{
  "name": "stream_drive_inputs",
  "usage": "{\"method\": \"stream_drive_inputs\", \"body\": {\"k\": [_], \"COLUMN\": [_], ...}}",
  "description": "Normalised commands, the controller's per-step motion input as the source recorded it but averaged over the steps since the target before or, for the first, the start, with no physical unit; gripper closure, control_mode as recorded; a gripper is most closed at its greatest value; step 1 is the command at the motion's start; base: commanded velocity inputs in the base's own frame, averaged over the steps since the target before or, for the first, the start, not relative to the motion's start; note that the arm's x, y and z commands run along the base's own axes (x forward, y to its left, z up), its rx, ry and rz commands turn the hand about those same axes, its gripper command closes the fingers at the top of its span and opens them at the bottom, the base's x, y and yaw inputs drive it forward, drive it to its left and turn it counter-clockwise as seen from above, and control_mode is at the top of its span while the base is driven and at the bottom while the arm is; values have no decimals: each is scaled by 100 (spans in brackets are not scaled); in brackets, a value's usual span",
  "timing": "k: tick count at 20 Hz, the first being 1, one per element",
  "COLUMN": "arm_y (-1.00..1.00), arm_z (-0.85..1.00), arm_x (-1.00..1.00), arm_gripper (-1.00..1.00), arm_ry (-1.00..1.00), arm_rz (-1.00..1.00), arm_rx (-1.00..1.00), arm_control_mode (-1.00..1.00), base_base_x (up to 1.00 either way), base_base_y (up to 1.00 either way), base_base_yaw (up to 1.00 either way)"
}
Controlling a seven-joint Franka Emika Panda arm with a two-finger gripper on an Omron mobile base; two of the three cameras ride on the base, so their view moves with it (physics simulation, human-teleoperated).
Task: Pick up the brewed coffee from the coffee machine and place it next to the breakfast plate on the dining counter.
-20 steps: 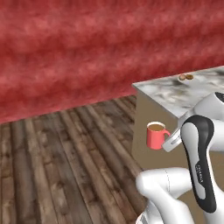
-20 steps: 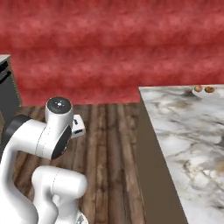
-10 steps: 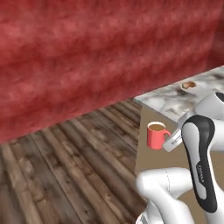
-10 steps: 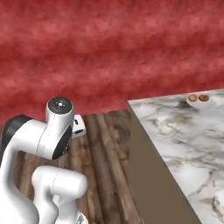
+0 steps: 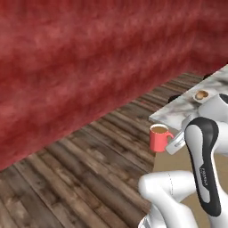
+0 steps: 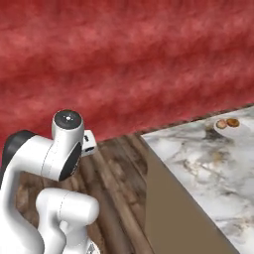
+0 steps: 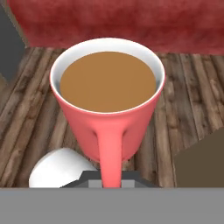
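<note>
I am clamping my gripper (image 7: pixel 110 183) on the handle of the one brewed coffee (image 5: pixel 159 137), carrying it upright above the wooden floor (image 5: pixel 89 173). Farther off, one breakfast plate (image 6: pixel 228 124) is bearing two pastries (image 6: pixel 232 122) on the dining counter (image 6: pixel 198 168).
</note>
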Motion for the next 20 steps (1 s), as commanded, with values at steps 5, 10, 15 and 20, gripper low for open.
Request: {"method": "stream_drive_inputs", "body": {"k": [5,10,15,20], "arm_y": [0,0,0,0], "arm_z": [0,0,0,0], "arm_x": [0,0,0,0], "arm_gripper": [100,100,100,100], "arm_ry": [0,0,0,0], "arm_rz": [0,0,0,0], "arm_rx": [0,0,0,0], "arm_control_mode": [100,100,100,100], "base_base_x": [100,96,91,91], "base_base_y": [84,66,38,46], "base_base_yaw": [-36,-41,-47,-47]}}
